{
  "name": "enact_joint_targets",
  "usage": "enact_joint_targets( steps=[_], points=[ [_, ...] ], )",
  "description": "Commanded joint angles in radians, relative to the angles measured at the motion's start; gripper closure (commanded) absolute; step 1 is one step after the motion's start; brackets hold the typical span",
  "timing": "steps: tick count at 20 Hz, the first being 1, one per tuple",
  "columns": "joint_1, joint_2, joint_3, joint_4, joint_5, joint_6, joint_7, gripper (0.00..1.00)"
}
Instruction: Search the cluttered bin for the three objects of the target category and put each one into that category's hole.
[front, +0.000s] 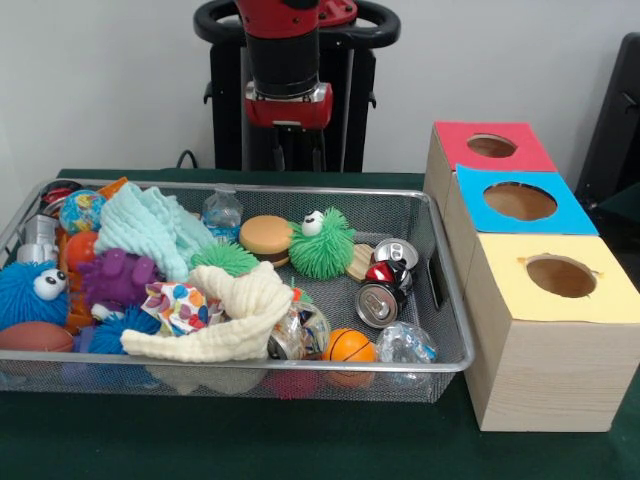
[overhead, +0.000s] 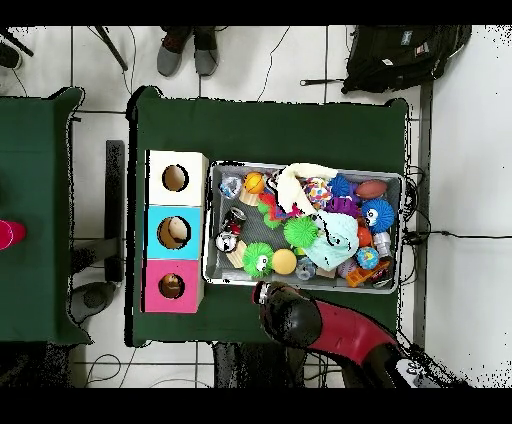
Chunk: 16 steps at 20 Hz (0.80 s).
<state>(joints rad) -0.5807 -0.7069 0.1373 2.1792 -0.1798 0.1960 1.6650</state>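
Observation:
A wire mesh bin (front: 447, 318) holds a jumble of toys and scraps. Near its right end lie two silver cans (front: 378, 303) and a red can (front: 386, 272). A green fuzzy toy with eyes (front: 322, 243), a toy burger (front: 266, 236), an orange mini basketball (front: 349, 346), a cream cloth (front: 240, 315) and a mint cloth (front: 150, 228) fill the middle. My gripper (front: 288, 108) is down low behind the bin's far rim; in the overhead view the gripper (overhead: 272, 294) sits just outside the bin (overhead: 212, 225). How it stands I cannot make out.
Three wooden boxes stand to the right of the bin, with a red-topped hole (front: 491, 146), a blue-topped hole (front: 520, 201) and a yellow-topped hole (front: 560, 276). Blue fuzzy toys (front: 32, 293), a purple toy (front: 118, 277) and crumpled plastic bottles (front: 403, 344) crowd the bin. A person's shoes (overhead: 188, 52) show beyond the table.

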Motion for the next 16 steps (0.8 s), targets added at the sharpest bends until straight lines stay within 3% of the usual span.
enact_joint_targets(
  steps=[1, 16],
  points=[
    [-0.019, 0.039, 0.089, -0.148, -0.026, -0.083, 0.078, 0.00],
    [-0.002, 0.057, 0.061, -0.230, -0.016, -0.018, 0.066, 0.00]
  ],
)
